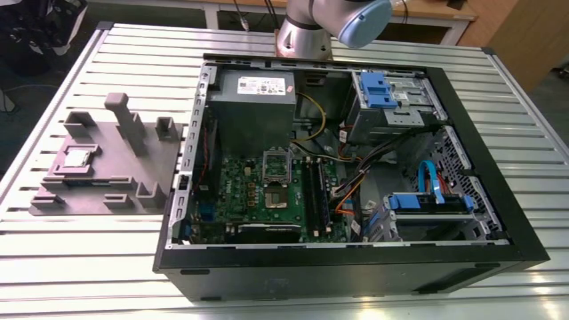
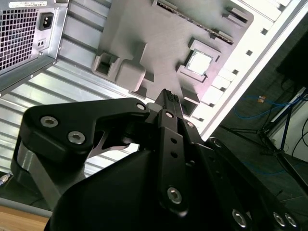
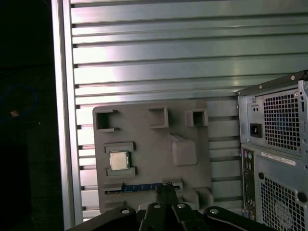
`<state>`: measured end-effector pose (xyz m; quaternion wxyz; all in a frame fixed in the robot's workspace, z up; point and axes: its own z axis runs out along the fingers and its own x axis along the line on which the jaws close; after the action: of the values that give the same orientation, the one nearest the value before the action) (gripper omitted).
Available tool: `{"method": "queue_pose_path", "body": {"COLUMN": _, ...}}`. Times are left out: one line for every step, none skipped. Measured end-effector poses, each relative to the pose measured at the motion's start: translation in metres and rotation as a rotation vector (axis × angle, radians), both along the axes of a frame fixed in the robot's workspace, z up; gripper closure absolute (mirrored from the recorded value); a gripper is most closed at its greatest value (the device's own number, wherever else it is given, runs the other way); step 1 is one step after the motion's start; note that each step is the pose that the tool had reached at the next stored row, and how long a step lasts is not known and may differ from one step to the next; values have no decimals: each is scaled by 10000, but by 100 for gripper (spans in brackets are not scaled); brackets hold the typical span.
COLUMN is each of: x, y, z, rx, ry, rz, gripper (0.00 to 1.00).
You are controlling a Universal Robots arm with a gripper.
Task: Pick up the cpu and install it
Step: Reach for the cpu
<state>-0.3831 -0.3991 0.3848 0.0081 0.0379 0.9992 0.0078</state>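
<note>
Judging from my feeds, nothing is done yet: the cpu [image 1: 76, 158] sits in its tray [image 1: 111, 167] at the exterior view's left, my gripper [image 3: 166, 188] clenched empty, well clear of it.

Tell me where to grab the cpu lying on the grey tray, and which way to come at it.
Come straight down from above: the cpu lies flat, shiny top up, on the grey tray. Two raised blocks flank opposite edges, so pinching the thin rim across the other two, seemingly free, edges looks best.
</note>
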Motion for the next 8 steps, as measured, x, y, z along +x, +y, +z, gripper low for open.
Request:
{"method": "queue_pose_path", "body": {"x": -3, "y": 0, "z": 0, "rx": 0, "ry": 1, "rz": 0, "gripper": 89}}
{"method": "queue_pose_path", "body": {"x": -7, "y": 0, "z": 0, "rx": 0, "ry": 0, "rz": 0, "gripper": 89}}
{"method": "queue_pose_path", "body": {"x": -11, "y": 0, "z": 0, "rx": 0, "ry": 0, "rz": 0, "gripper": 89}}
{"method": "queue_pose_path", "body": {"x": -16, "y": 0, "z": -1, "rx": 0, "ry": 0, "rz": 0, "gripper": 89}}
{"method": "queue_pose_path", "body": {"x": -20, "y": 0, "z": -1, "rx": 0, "ry": 0, "rz": 0, "gripper": 89}}
{"method": "queue_pose_path", "body": {"x": -24, "y": 0, "z": -1, "rx": 0, "ry": -1, "rz": 0, "gripper": 89}}
{"method": "queue_pose_path", "body": {"x": -29, "y": 0, "z": -1, "rx": 0, "ry": 1, "rz": 0, "gripper": 89}}
{"method": "queue_pose_path", "body": {"x": -33, "y": 0, "z": -1, "rx": 0, "ry": 0, "rz": 0, "gripper": 89}}
